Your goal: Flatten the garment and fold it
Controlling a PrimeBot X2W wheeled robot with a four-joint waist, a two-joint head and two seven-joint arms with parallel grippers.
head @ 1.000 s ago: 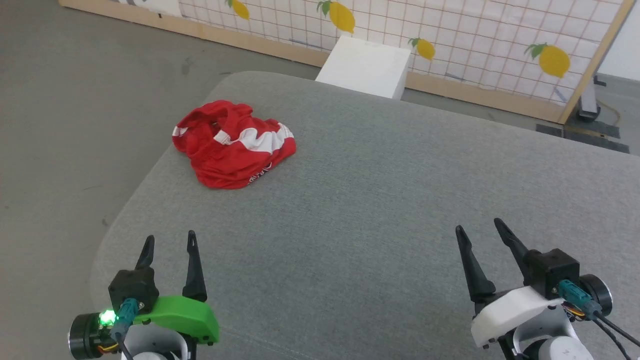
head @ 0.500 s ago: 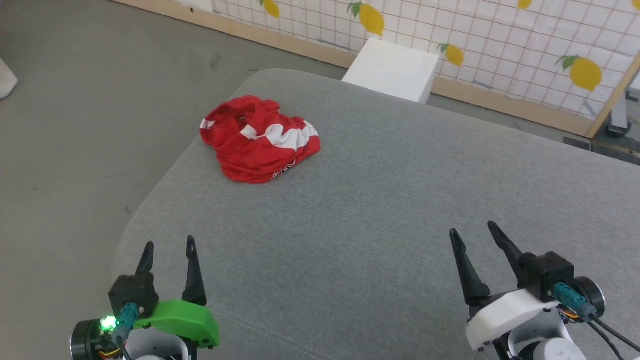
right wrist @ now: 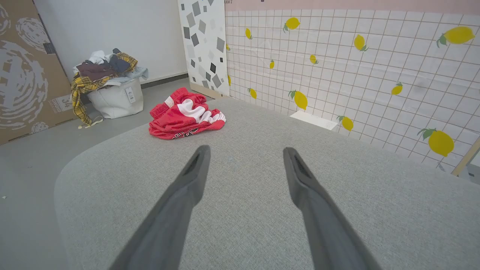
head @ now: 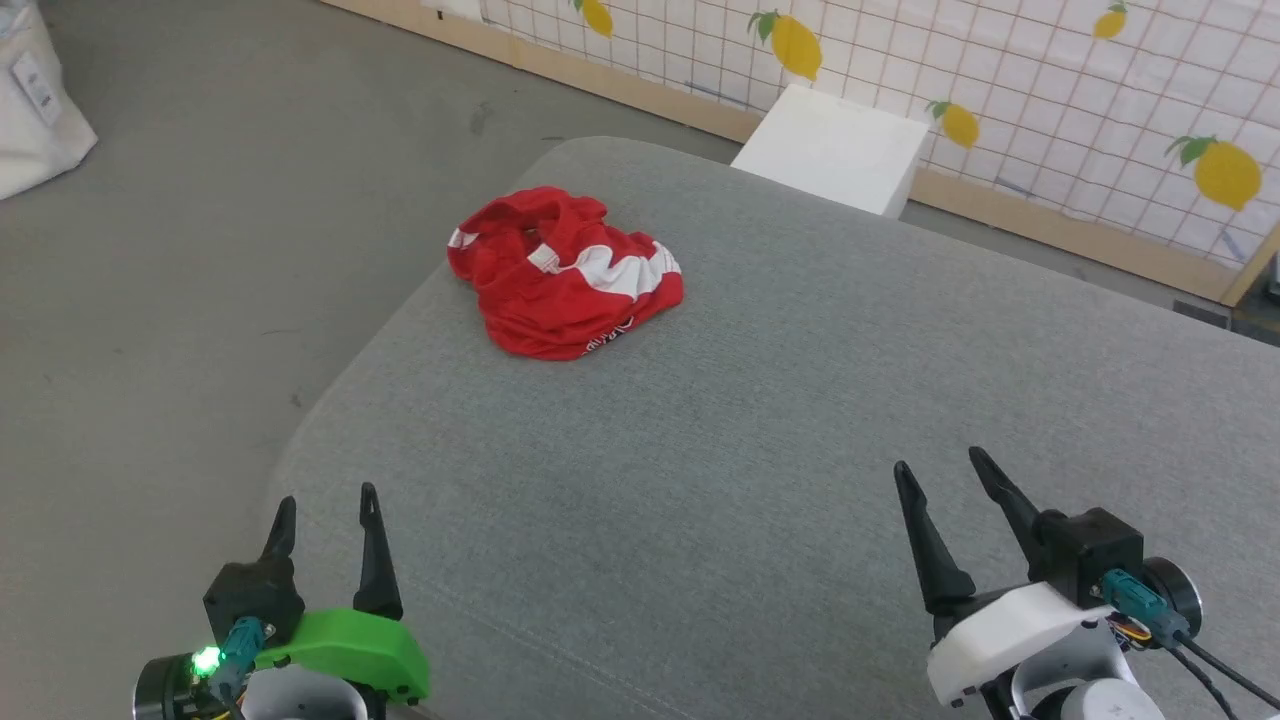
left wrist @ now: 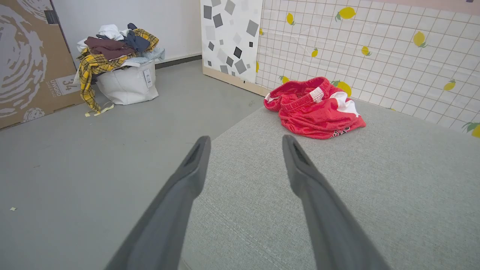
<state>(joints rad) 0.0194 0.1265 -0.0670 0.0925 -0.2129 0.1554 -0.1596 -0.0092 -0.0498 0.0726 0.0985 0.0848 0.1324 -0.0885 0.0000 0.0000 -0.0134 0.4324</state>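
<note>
The garment (head: 565,272), red shorts with white stripes, lies crumpled near the far left corner of the grey padded table (head: 760,420). It also shows ahead in the left wrist view as the garment (left wrist: 315,108) and, further off to the left, in the right wrist view as the garment (right wrist: 183,118). My left gripper (head: 325,492) stands open at the near left edge, well short of the shorts, and its wrist view shows the same open gripper (left wrist: 245,138). Over the near right of the table my right gripper (head: 940,462) is open too, with nothing between its fingers (right wrist: 245,148).
A white box (head: 835,150) stands on the floor behind the table, before a lemon-patterned screen (head: 1000,80). On the grey floor to the left are a white laundry bag heaped with clothes (left wrist: 120,71) and a brown cardboard panel (left wrist: 30,63).
The head camera has turned left, so the whole picture has shifted right. The shorts lie as before and both grippers stay open in place.
</note>
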